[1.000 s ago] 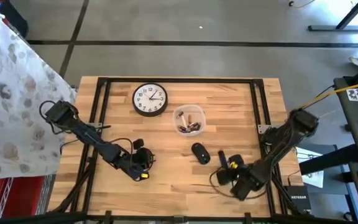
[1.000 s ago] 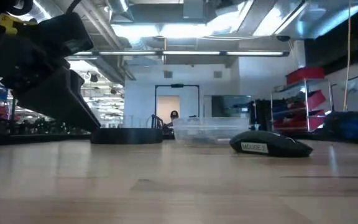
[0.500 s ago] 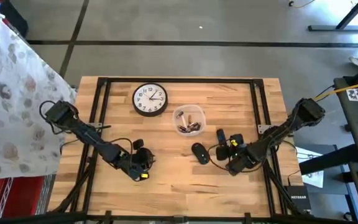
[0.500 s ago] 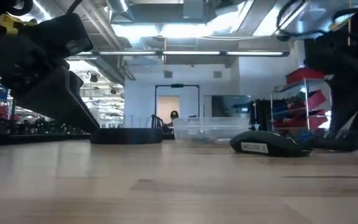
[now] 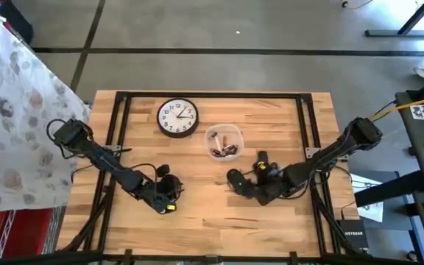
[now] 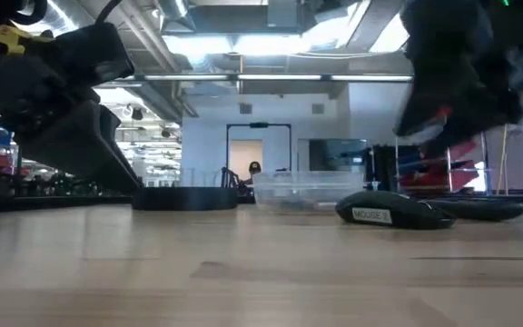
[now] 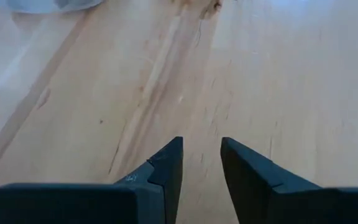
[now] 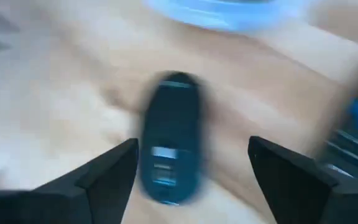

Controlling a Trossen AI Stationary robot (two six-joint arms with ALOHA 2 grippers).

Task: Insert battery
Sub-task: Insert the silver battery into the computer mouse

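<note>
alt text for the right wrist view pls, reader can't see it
The right gripper, fingers spread wide open, faces a dark computer mouse lying on the wooden table, the mouse framed between the two fingers but not touched. A clear container lies beyond it, cut off by the picture's edge.

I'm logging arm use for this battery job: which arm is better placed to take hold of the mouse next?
The right. The right gripper is open and pointed at the mouse, close by it on the table. The left gripper hangs over bare wood near the front left, well away from the mouse.
</note>
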